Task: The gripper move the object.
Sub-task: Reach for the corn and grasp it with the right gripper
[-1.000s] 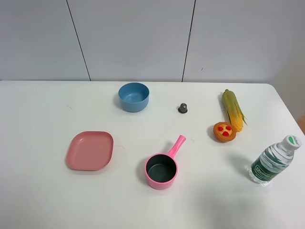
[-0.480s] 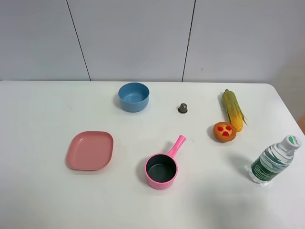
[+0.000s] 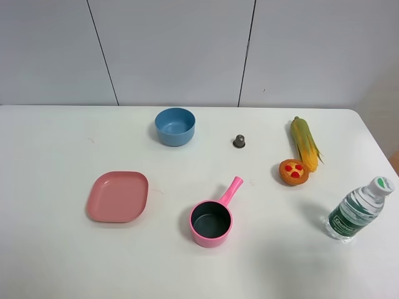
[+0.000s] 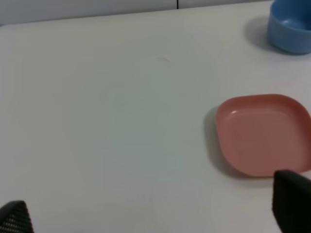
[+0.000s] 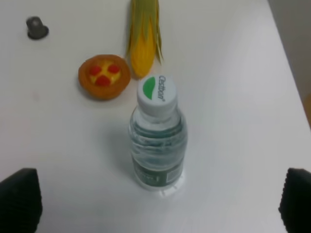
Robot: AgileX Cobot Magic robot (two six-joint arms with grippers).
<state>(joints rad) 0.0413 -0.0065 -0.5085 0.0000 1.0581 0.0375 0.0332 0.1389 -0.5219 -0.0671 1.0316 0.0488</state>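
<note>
White tabletop (image 3: 62, 261) holds the corn (image 3: 304, 143) at two o'clock; my right gripper (image 5: 158, 203), jaws spread empty, should clear the bottle (image 3: 358, 208) and pinch mid-cob, away from the tart (image 3: 293, 172).

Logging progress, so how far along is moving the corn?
Nothing done yet: the corn lies beside the tart, ungripped. In hand: the right gripper is open and empty, facing the bottle with the corn beyond. Left: reach, grasp and move it.
</note>
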